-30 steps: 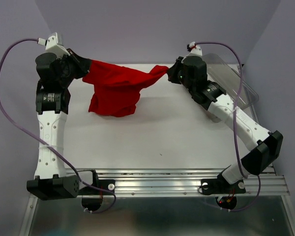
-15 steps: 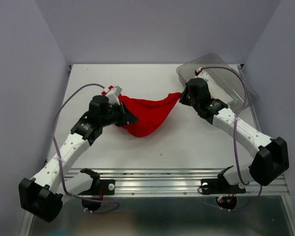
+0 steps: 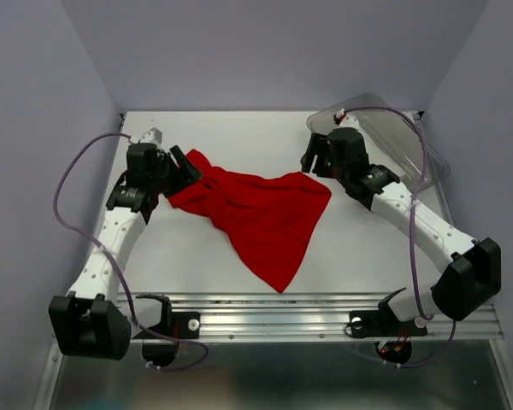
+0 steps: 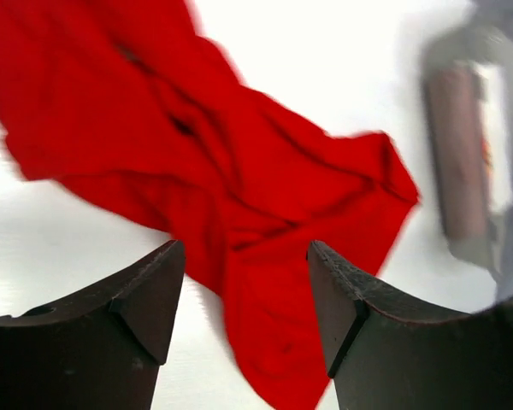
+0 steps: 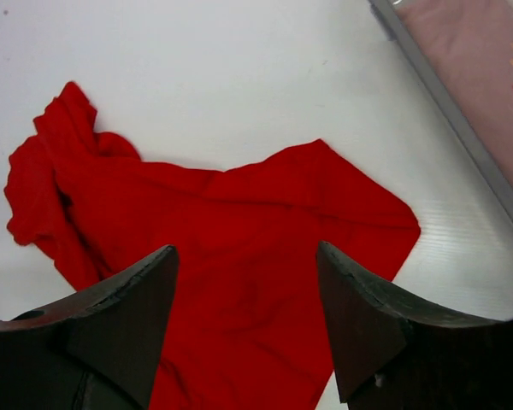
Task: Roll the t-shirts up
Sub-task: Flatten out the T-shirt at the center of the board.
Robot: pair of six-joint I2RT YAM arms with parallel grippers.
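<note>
1. Red t-shirt (image 3: 265, 213) is lying crumpled on the white table (image 3: 179, 256), one corner pointing nearward.
2. Left jaws are hovering spread and empty by its left corner.
3. Right jaws are standing apart, empty, near its right corner.
4. Pale pink roll (image 5: 487, 77) is sitting in the clear bin (image 3: 415, 141) beyond.

Left arm (image 3: 111, 241), right arm (image 3: 413, 220): white links, black joints; lilac cables (image 3: 56, 205); dark wedge tool fingers (image 4: 141, 312).
</note>
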